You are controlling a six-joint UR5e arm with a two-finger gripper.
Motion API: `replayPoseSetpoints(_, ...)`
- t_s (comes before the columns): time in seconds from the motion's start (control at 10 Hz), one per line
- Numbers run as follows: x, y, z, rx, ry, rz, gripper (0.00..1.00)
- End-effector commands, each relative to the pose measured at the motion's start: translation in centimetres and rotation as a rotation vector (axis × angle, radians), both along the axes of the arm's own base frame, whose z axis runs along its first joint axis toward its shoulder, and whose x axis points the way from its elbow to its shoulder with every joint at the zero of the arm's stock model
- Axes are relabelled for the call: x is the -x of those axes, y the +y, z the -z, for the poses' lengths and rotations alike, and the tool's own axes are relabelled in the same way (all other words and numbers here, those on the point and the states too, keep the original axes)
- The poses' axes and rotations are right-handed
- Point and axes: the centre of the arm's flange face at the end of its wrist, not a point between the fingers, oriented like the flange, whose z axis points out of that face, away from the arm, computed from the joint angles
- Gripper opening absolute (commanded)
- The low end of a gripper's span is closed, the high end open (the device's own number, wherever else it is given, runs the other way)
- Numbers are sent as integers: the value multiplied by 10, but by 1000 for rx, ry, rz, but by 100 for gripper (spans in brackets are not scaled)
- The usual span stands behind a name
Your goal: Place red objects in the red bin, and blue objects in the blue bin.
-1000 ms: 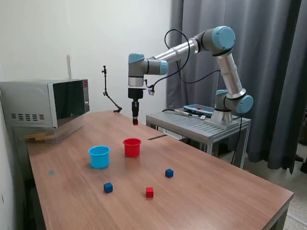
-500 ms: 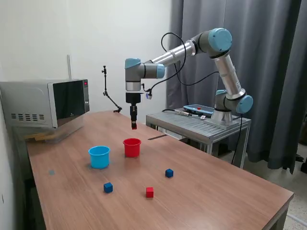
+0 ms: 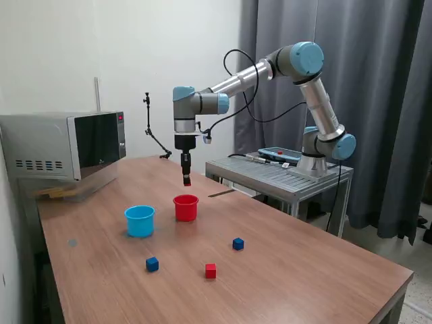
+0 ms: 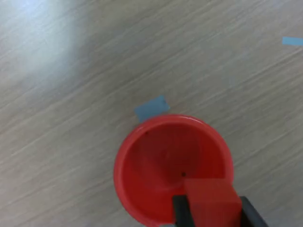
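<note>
Open air is separating the gripper [image 3: 187, 180], clamping a red cube [image 4: 211, 200], from the red cup [image 3: 185, 207] directly below. The cup's mouth is lying unobstructed. The light blue cup [image 3: 140, 221] is standing just beside it, toward the exterior view's left; the microwave [image 3: 64, 144] is sitting well apart at the far left.

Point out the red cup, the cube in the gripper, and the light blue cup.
red cup [image 4: 156, 156]: wrist view, inner wall.
held red cube [image 4: 210, 201]: wrist view, top face.
light blue cup [image 3: 140, 226]: exterior view, outer wall.
</note>
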Motion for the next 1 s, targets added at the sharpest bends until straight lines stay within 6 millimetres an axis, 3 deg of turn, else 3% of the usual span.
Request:
replayPoseSetpoints(0.0, 3, 1, 20, 8, -25, -1, 0)
replayPoseSetpoints(0.6, 4, 5, 52, 24, -65, 2, 0)
replayPoseSetpoints(0.9, 7, 7, 51, 21, -60, 4, 0)
